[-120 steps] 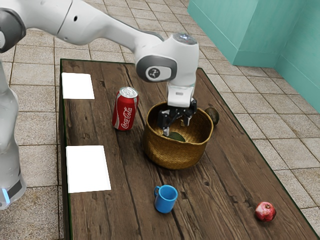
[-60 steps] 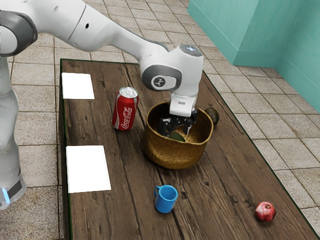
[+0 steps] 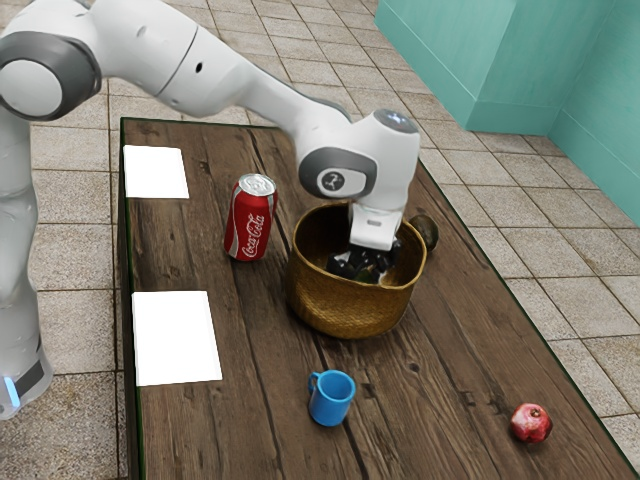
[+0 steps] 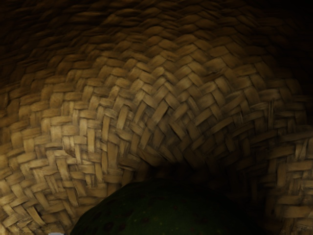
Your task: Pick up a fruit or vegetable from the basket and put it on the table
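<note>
1. Deeper into the woven basket (image 3: pixel 350 312) than before, we have lowered our gripper (image 3: pixel 365 265).
2. We cannot tell whether it is clenched, released or grasping anything.
3. Our green avocado (image 4: pixel 166 213) is inside the basket, near our gripper.
4. We see a Coca-Cola can (image 3: pixel 251 220) upright on the surface (image 3: pixel 440 390).

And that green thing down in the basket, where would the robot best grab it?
I'd grip the green thing around its widest part, coming straight down. The basket's wall rings it, leaving the open top as the way in, and its rounded top would probably slip from a shallow grip.
</note>
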Controlling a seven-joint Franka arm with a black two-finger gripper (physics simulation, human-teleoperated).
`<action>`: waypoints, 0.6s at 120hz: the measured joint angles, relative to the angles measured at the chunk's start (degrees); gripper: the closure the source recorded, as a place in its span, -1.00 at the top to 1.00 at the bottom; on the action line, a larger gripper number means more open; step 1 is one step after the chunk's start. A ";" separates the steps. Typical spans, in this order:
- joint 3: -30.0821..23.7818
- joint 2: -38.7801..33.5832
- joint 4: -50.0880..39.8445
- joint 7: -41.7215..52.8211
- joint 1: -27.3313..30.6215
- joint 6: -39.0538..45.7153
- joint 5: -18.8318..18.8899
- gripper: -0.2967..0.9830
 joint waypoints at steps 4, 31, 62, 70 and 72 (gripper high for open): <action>0.15 -0.41 -0.01 -0.04 0.17 -0.06 -0.04 0.08; 0.97 -7.36 -0.76 -0.28 1.74 -1.81 -0.76 -0.04; 1.76 -10.65 3.89 -0.42 0.50 -5.38 -1.63 -0.04; 3.11 -11.17 8.20 -0.41 0.67 -7.56 -1.69 -0.05; 3.73 -11.50 9.28 -0.38 0.57 -8.22 -1.71 -0.05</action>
